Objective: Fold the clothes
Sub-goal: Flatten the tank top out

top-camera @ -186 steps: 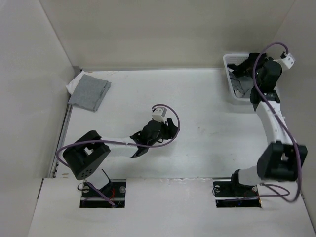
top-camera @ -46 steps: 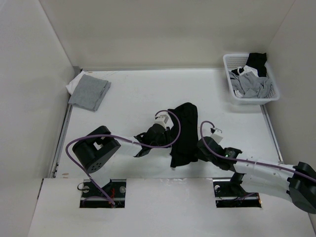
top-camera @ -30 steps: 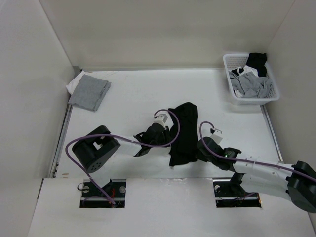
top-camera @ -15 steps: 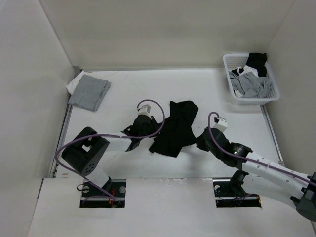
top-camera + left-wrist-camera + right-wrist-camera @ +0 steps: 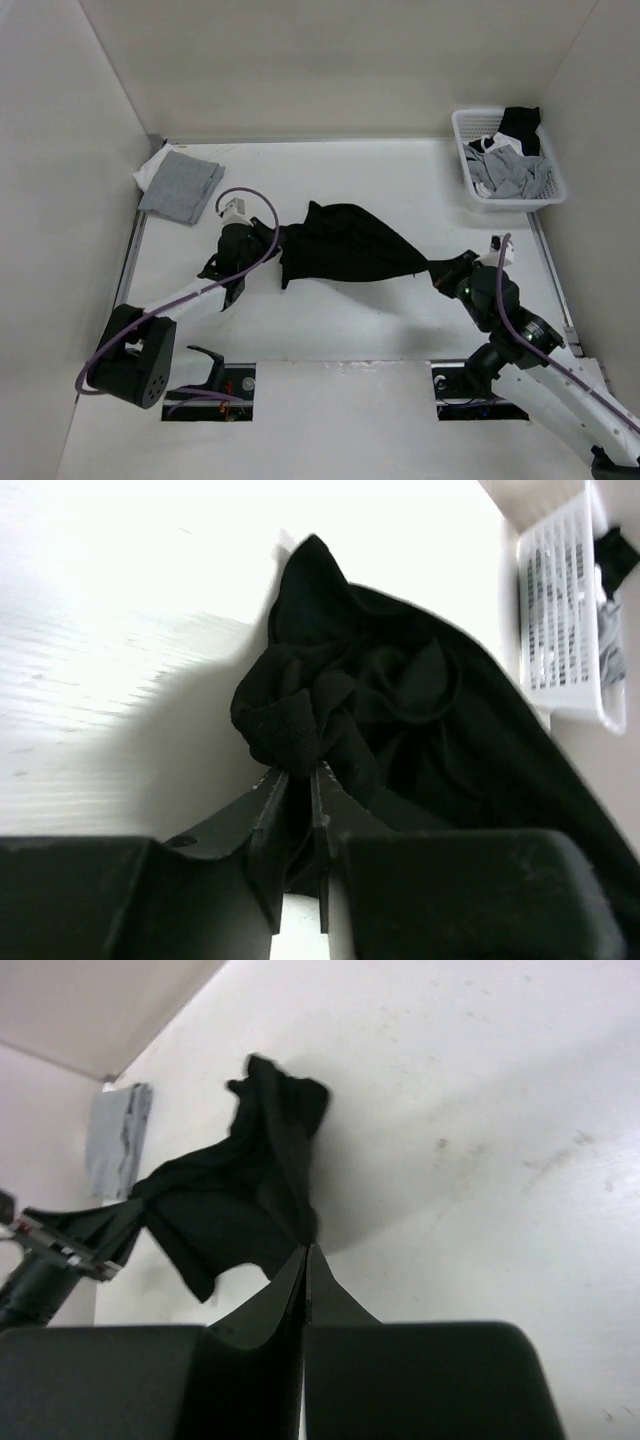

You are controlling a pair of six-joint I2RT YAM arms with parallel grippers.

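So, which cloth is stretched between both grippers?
The black garment in the middle. The grey cloth lies folded at far left, on a white one; the other clothes sit in the white basket.

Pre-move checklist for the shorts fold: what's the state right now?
1. Left claw shut on shorts: ok.
2. Right claw shut on shorts: ok.
3. Shorts stretched between the two claws: ok.
4. Fabric flat, no bunching: not ok, wadded at both grips.
5. Which edge each claw holds, waistband or leg: cannot tell.
6. Basket and grey cloth apart from the shorts: ok.
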